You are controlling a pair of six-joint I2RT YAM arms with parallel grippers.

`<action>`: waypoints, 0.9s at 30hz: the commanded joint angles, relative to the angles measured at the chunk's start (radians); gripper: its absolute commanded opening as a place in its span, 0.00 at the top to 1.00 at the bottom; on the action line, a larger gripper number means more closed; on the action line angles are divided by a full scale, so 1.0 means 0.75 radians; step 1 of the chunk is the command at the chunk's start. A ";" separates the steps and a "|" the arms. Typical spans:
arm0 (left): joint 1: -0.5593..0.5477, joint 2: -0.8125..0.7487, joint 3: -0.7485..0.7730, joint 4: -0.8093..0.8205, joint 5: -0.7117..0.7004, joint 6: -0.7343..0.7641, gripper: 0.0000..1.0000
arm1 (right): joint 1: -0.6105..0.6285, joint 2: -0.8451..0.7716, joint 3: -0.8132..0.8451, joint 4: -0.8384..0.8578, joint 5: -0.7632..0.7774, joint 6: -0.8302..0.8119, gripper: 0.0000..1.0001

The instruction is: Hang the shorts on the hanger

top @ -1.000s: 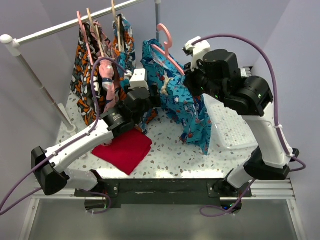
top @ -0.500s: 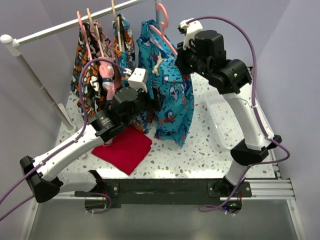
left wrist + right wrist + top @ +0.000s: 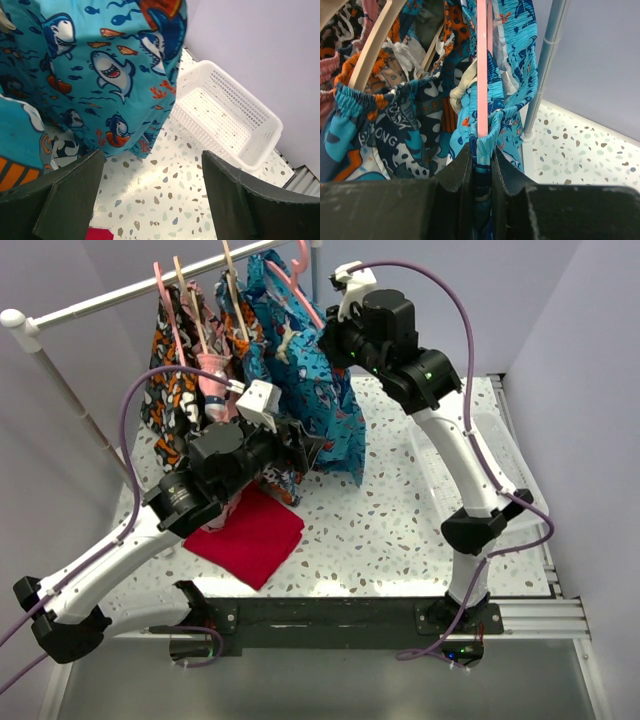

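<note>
The blue cartoon-print shorts (image 3: 318,390) hang on the salmon-pink hanger (image 3: 298,285), lifted close to the clothes rail at the back. My right gripper (image 3: 332,343) is shut on the hanger's end together with the shorts' waistband; in the right wrist view the pink bar (image 3: 482,75) runs up from between my fingers, wrapped in blue fabric (image 3: 512,60). My left gripper (image 3: 305,445) is open and empty, just below and left of the hanging shorts. In the left wrist view the shorts (image 3: 100,65) hang above and beyond the open fingers (image 3: 70,200).
A clothes rail (image 3: 120,295) carries wooden hangers with orange-black-white garments (image 3: 175,390); its post (image 3: 547,65) stands right beside the shorts. A red cloth (image 3: 248,535) lies on the speckled table. A white basket (image 3: 225,115) sits at the right.
My right arm has carried the hanger and shorts back and leftward toward the rail. My left arm has moved upward, staying open beside the shorts.
</note>
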 commanded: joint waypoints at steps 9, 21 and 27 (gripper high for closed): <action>0.001 -0.098 -0.050 -0.016 0.072 0.031 0.16 | 0.002 0.084 0.127 0.355 0.000 0.018 1.00; 0.001 -0.126 -0.062 -0.022 0.086 0.027 0.16 | 0.002 0.170 0.157 0.426 0.008 0.036 1.00; 0.001 -0.136 -0.068 -0.028 0.092 0.025 0.16 | 0.000 0.198 0.172 0.437 0.008 0.038 1.00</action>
